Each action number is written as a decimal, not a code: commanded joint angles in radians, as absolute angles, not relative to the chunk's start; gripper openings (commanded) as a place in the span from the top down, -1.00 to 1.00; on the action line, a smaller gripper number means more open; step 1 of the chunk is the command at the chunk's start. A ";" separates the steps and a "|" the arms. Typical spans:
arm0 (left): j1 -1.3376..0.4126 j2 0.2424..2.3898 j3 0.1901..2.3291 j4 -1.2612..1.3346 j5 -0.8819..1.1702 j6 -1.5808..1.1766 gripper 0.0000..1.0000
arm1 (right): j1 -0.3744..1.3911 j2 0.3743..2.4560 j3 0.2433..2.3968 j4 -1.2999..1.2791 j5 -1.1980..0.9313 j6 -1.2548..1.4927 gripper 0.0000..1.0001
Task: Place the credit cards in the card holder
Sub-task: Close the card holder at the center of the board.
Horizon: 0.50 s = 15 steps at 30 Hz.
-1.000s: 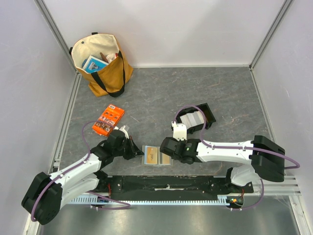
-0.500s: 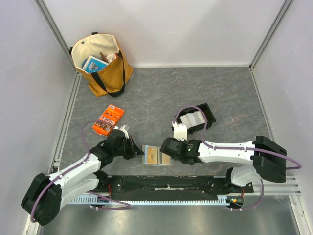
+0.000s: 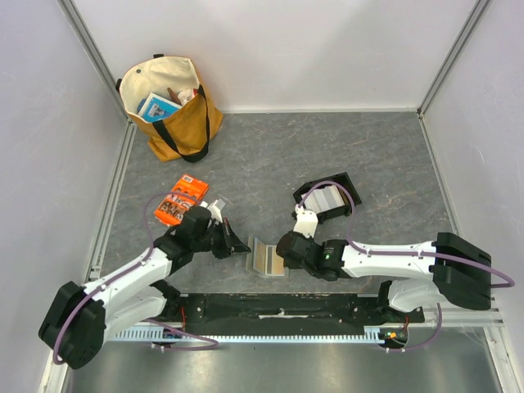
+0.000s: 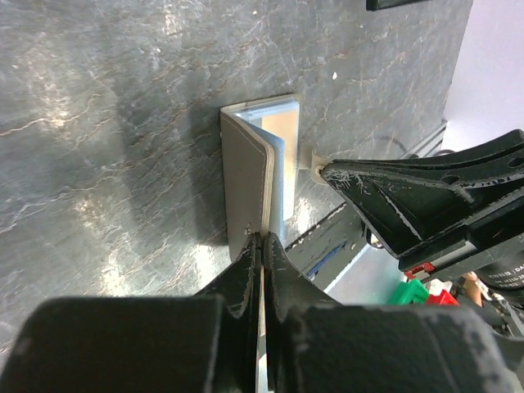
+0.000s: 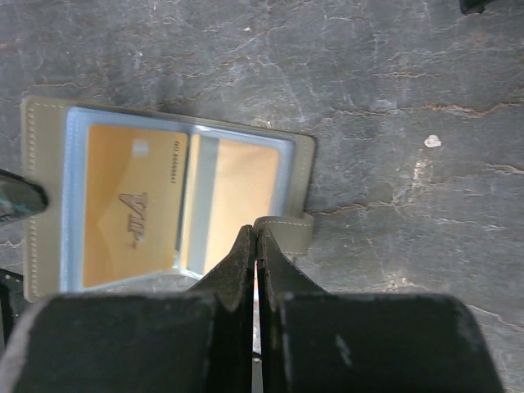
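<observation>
We see the olive-grey card holder (image 3: pixel 265 258) lying on the grey counter (image 3: pixel 270 155), near the front edge between the two arms, half open like a book. The left tool (image 4: pixel 261 239) has its fingers pressed narrowly together on the edge of the left cover, which stands raised. The right tool (image 5: pixel 255 239) is likewise pinched tight, on the small closing tab (image 5: pixel 286 229) at the holder's right side. Inside, clear sleeves show a gold card (image 5: pixel 131 205) marked VIP and a second tan card (image 5: pixel 237 201) beside it. Behind the right arm, well apart from the holder, a black tray (image 3: pixel 350 188) holds the pale credit cards (image 3: pixel 322 200). An orange packet (image 3: pixel 180 201) lies to the left.
</observation>
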State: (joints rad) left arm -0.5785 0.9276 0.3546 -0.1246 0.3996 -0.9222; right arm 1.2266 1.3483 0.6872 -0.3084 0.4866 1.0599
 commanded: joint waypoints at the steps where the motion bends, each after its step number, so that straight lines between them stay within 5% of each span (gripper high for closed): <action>1: -0.598 0.995 0.393 -0.022 0.512 -0.897 0.94 | 1.230 1.339 0.672 -0.221 0.485 1.098 1.00; 15: -0.696 1.144 0.463 0.061 0.523 -0.902 0.73 | 1.230 1.299 0.635 -0.210 0.517 1.130 1.00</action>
